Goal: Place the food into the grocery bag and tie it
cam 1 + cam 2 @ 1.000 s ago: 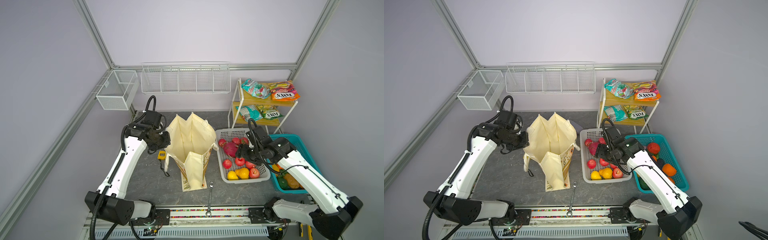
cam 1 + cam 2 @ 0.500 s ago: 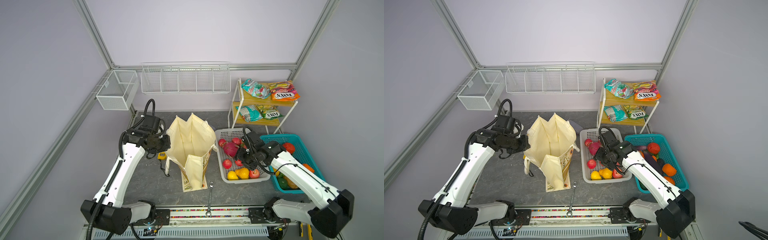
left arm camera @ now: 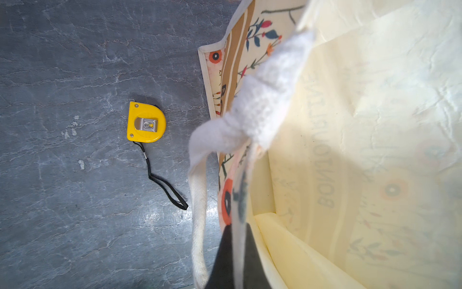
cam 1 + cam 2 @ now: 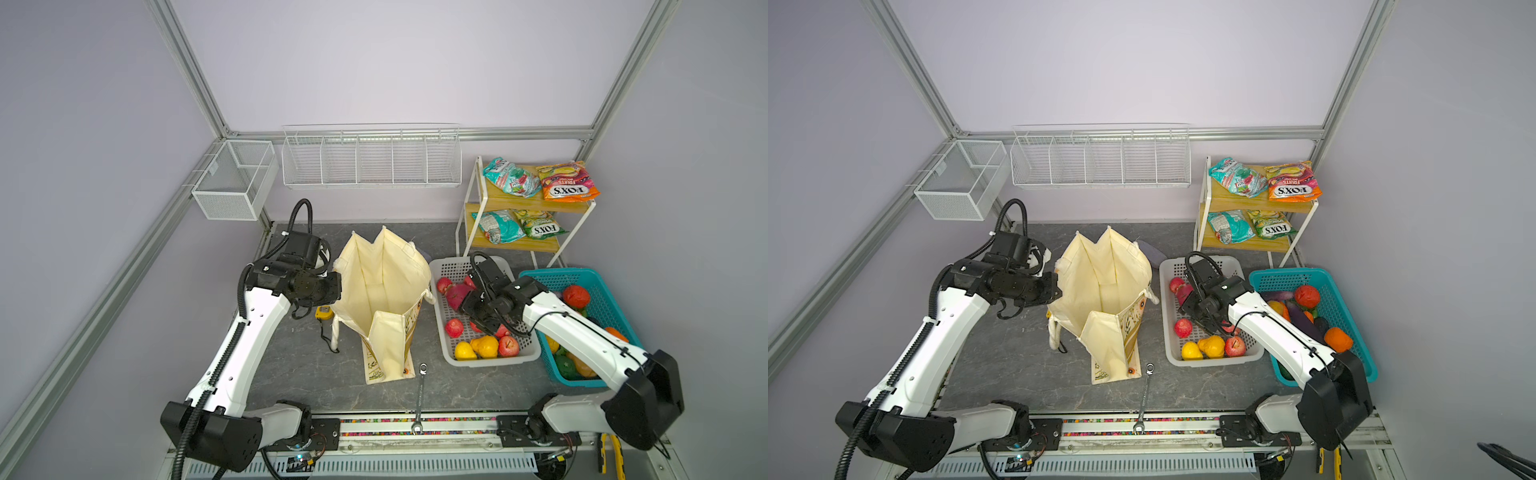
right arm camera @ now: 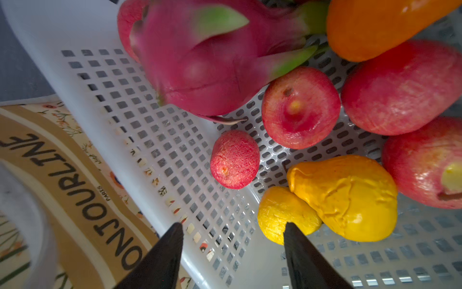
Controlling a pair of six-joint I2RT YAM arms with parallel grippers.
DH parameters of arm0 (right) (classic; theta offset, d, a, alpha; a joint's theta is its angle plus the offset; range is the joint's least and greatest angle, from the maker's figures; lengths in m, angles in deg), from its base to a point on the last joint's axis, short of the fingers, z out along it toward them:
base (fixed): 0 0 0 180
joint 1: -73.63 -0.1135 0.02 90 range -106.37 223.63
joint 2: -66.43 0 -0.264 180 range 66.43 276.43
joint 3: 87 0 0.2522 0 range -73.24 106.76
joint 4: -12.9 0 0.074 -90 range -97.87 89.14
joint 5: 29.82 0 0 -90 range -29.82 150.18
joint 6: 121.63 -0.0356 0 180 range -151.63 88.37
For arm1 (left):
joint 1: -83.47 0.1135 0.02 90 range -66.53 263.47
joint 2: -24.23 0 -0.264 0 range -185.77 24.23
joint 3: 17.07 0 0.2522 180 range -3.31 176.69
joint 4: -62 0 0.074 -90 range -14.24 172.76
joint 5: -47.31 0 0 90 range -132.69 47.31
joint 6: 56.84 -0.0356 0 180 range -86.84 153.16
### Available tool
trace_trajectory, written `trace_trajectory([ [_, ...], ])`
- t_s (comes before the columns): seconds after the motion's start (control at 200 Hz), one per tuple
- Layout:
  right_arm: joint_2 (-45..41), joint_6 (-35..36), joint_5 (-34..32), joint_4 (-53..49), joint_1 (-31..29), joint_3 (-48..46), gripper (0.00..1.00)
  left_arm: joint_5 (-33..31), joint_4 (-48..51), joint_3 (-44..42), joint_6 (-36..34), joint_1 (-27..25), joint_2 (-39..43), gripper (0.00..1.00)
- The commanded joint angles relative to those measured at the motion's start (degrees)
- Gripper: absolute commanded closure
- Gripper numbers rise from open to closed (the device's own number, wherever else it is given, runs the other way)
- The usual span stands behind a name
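A: About the left gripper [image 3: 237,257]: clenched or slack?

B: Clenched. Pinching the cream wall of the grocery bag [image 4: 386,286] at its rim, right next to the knotted end of a white rope handle [image 3: 260,105].

A: And the bag itself?

B: Standing upright and gaping open on the grey table [image 4: 291,374], between the two arms in both top views, just left of the grey perforated basket [image 4: 490,360].

A: Over to the right gripper [image 5: 232,225]?

B: Spread apart, gripping nothing. Hovering over that basket, near a small rough red fruit [image 5: 235,159] and a yellow lemon-like piece [image 5: 282,212].

A: Rest of the food?

B: Mostly in the same basket: pink dragon fruit [image 5: 212,62], red apples [image 5: 300,107], a yellow pear shape [image 5: 345,197] pressed against the lemon-like piece. More in the teal basket [image 4: 557,273] further right, among them an orange [image 4: 1338,338] and a purple eggplant [image 4: 1302,320]. Also snack packets [image 4: 567,187] on the two-tier wooden shelf [image 4: 536,205] at the back.

A: Clutter?

B: A yellow tape measure [image 3: 146,122] flat on the table near the bag's left side, apart from it. A wrench [image 4: 420,390] lying in front of the bag.
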Motion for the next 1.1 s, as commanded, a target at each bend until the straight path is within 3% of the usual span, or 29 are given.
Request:
trace_trajectory([
  [0.0, 3.0, -1.79, 0.23, 2.55, -0.96, 0.25, 0.33, 2.04, 0.11, 1.34, -1.31, -0.51, -0.29, 1.0],
  [0.83, 16.11, -2.85, -0.09, 5.9, -1.75, 0.75, 0.22, 1.64, 0.17, 3.44, -1.99, -0.6, -1.21, 1.0],
  [1.095, 18.13, -2.33, 0.57, 6.67, -1.77, 0.69, 0.28, 1.37, 0.26, 3.77, -2.07, -0.61, -1.22, 1.0],
])
